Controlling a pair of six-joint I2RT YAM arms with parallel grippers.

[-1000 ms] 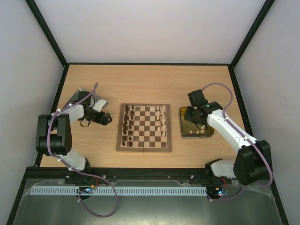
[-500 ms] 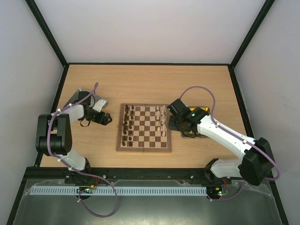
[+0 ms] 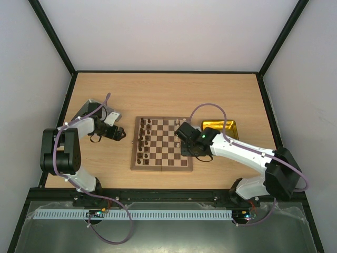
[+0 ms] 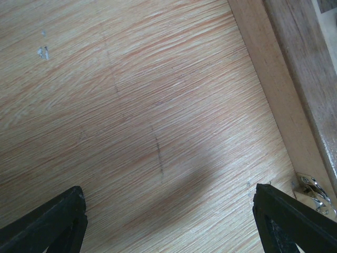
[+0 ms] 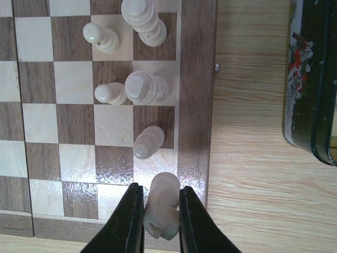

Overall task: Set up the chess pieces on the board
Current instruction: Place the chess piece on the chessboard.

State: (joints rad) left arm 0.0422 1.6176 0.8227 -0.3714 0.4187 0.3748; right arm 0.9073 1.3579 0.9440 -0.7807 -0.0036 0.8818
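Observation:
The board (image 3: 161, 145) lies mid-table, with dark chess pieces (image 3: 142, 139) along its left columns and cream ones (image 3: 182, 126) along its right. My right gripper (image 3: 189, 149) hangs over the board's right edge. In the right wrist view it (image 5: 160, 190) is shut on a cream piece (image 5: 164, 206) above the near corner squares, and several cream pieces (image 5: 145, 87) stand just beyond on the board (image 5: 73, 132). My left gripper (image 3: 119, 133) rests left of the board. Seen from the left wrist it (image 4: 168, 213) is open over bare table, the board's border (image 4: 281, 68) to its right.
A shiny gold tin tray (image 3: 220, 126) sits right of the board; its dark wall (image 5: 310, 79) shows in the right wrist view. A small metal clasp (image 4: 314, 190) is on the board's side near my left gripper's right finger (image 4: 289, 221).
My right arm has swung left from over the tin tray to the board's right edge, its jaws staying shut. The left arm has not moved.

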